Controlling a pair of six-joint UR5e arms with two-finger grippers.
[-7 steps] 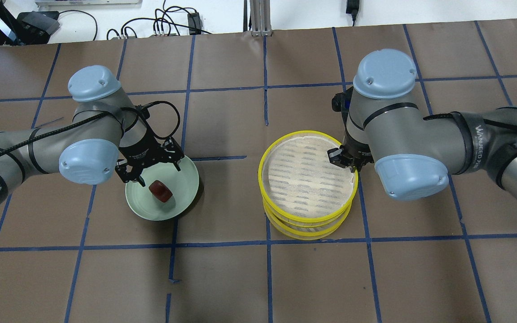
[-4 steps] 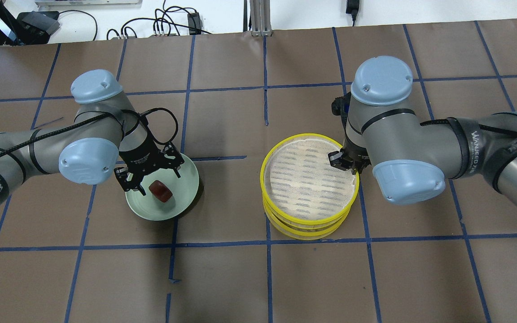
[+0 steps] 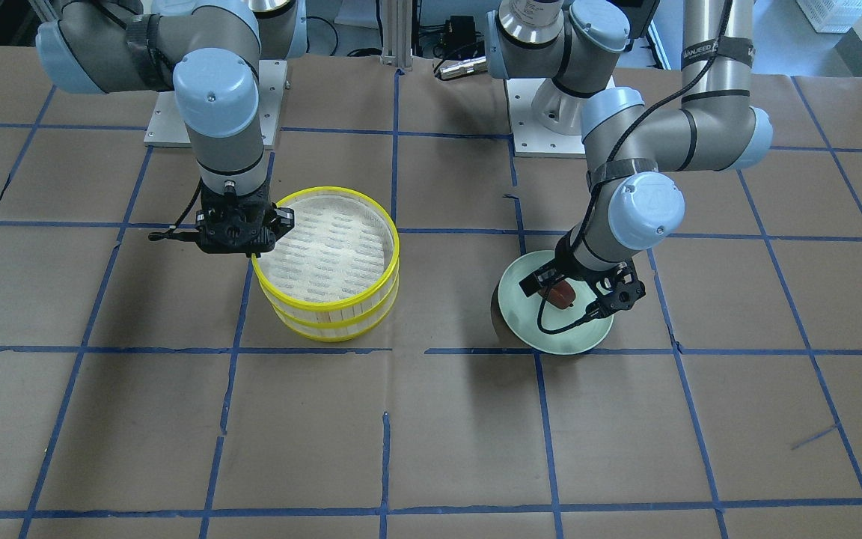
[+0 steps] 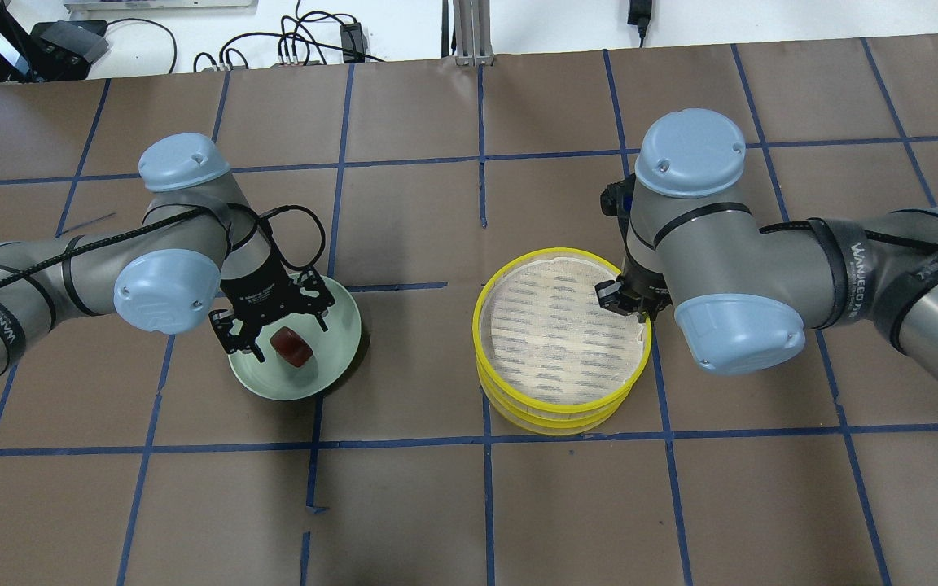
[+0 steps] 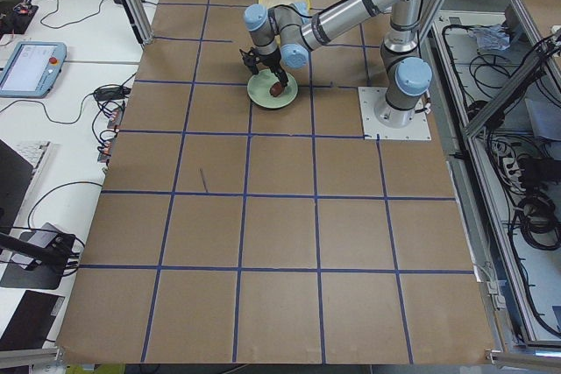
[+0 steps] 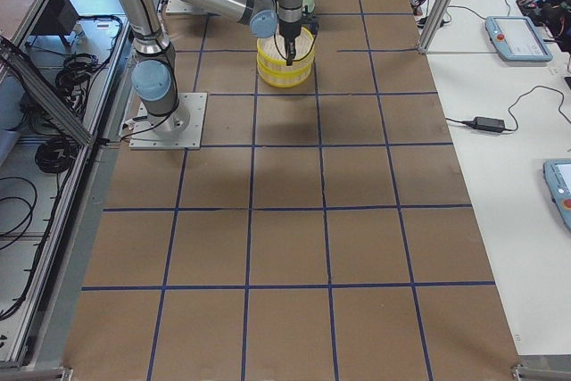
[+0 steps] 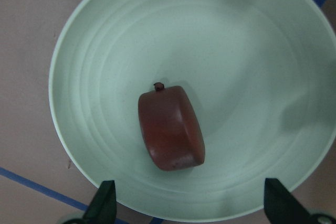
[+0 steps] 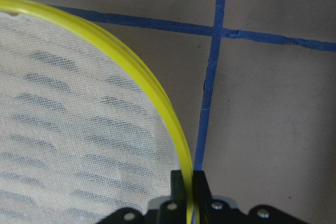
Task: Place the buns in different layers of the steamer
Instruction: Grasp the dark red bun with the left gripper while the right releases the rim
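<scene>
From across the table [image 3: 431, 434], the right gripper [image 3: 254, 253] is pinching the yellow rim of the top tier [image 3: 393, 243], which is stacked over the lower tier [image 3: 341, 331]. The left gripper [image 3: 576, 293] is hanging over the pale green plate [image 3: 551, 338], where the reddish-brown bun [image 3: 560, 296] is lying.

From overhead, the bun is lying near the plate's middle, between the left gripper's spread fingers (neither is touching it).

In both side views the grippers are showing too small to judge.

The left wrist camera is showing the jaws wide apart, with the fingertips [image 7: 105, 205] at the plate's near edge and the bun lying free.

The right wrist camera is showing the jaws clamped on the top tier's rim, one finger inside and one outside.
</scene>
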